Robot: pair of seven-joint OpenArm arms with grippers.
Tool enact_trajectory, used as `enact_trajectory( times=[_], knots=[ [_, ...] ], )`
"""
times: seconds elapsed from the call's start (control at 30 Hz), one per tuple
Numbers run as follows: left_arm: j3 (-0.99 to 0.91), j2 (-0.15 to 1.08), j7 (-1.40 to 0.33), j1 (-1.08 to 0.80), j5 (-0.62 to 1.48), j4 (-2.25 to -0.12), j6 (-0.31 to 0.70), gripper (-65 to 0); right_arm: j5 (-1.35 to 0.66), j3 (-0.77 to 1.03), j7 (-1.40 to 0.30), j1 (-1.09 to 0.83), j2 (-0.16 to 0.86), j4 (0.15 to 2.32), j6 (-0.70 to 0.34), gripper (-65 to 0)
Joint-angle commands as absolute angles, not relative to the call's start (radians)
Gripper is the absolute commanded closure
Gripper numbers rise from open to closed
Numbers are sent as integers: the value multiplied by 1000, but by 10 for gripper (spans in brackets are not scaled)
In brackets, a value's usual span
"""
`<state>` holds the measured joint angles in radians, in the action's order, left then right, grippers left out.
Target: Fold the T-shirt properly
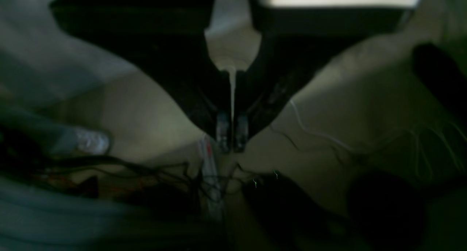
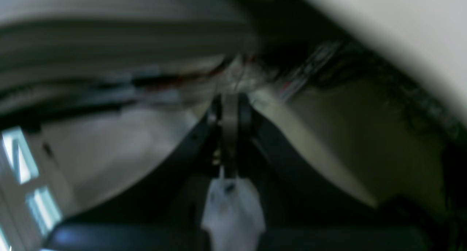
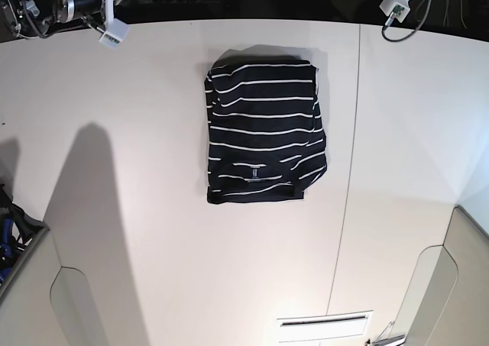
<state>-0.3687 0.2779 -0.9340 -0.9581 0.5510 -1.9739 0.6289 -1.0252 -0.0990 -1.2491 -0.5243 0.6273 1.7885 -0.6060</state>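
The T-shirt (image 3: 263, 132) lies folded into a compact upright rectangle on the white table (image 3: 130, 208), just above the middle of the base view. It is dark navy with thin white stripes, and its small neck label (image 3: 253, 174) faces up near the lower edge. My left gripper (image 1: 231, 138) is shut and empty, with its arm pulled back at the table's far right corner (image 3: 399, 6). My right gripper (image 2: 230, 114) looks shut and empty in a blurred view, with its arm at the far left corner (image 3: 111, 29). Neither wrist view shows the shirt.
A seam (image 3: 348, 170) runs down the table to the right of the shirt. Grey panels stand at the lower left (image 3: 30, 285) and lower right (image 3: 458, 285). Loose cables (image 1: 175, 178) show beyond the left gripper.
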Motion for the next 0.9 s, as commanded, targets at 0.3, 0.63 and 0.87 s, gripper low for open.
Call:
enact_trajectory(
  times=[0.3, 0.63, 0.87],
  knots=[
    [-151, 310, -757, -1046, 302, -1718, 632, -16, -896, -315, -1145, -574, 684, 1531, -606, 0],
    [121, 345, -595, -786, 242, -1137, 526, -16, -578, -500, -941, -480, 630, 1129, -606, 0],
    [185, 301, -595, -590, 243, -884, 526, -16, -527, -499, -942, -446, 578, 1025, -606, 0]
  ],
)
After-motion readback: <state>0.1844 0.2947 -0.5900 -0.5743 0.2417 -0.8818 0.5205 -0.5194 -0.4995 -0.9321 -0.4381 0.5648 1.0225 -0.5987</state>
